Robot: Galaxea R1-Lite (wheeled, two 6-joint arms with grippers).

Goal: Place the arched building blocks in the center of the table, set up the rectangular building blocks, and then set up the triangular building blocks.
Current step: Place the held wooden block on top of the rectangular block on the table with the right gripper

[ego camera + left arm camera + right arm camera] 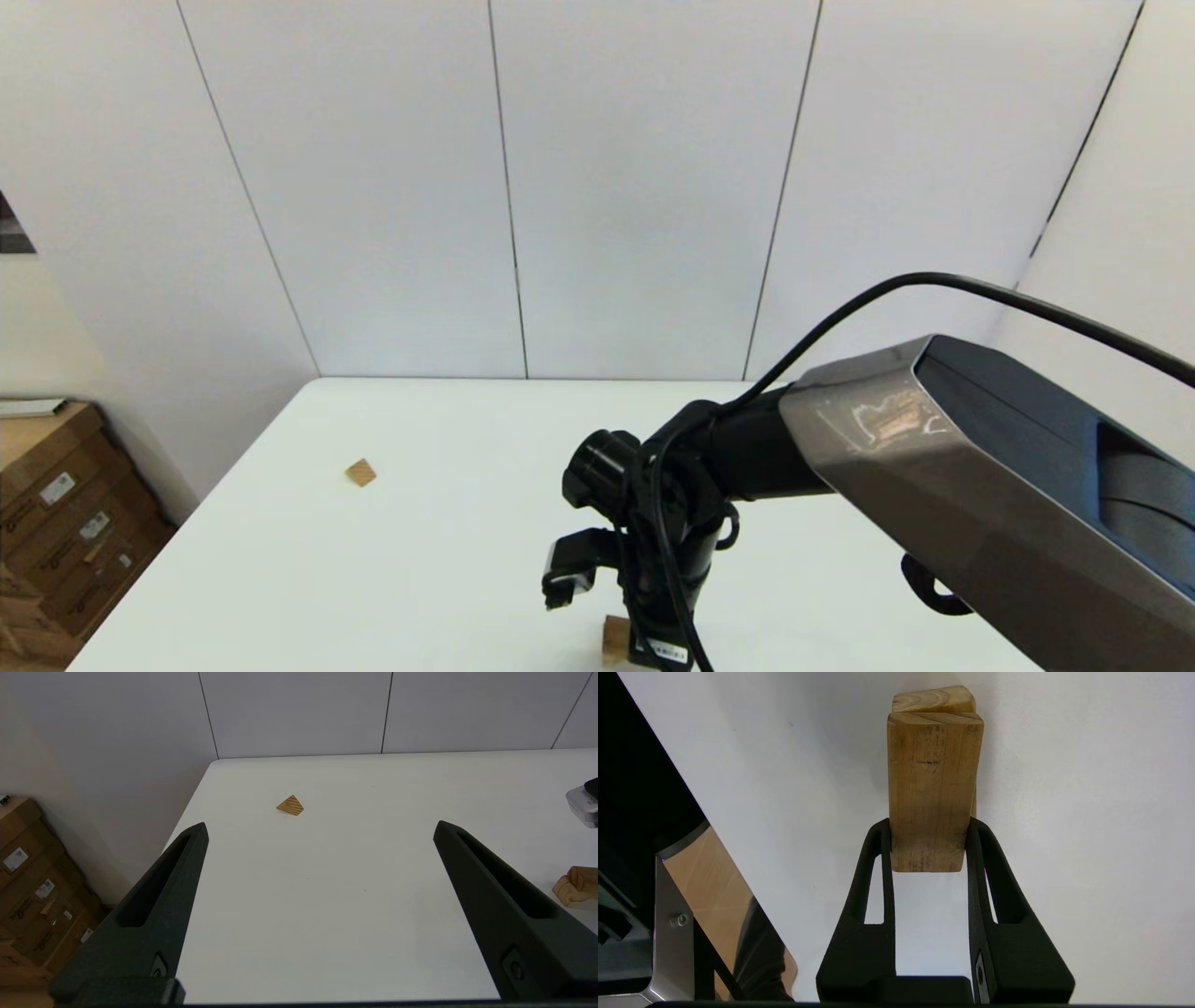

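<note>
Tabletop of plain white (pixel 392 560) lies under me. My right gripper (pixel 930 828) is closed on the darker brown rectangular wooden slab (pixel 933 788), clamping its near end, far end set against the pale tan arched wooden block (pixel 931 699). Stiff, light, grippy wood, I judge. My left gripper (pixel 320 828) hangs wide open, empty; the small tan triangular wooden wedge (pixel 290 805) lies well beyond.

Bright, even light overhead; soft shadows, mild wide-angle bending, no glare
</note>
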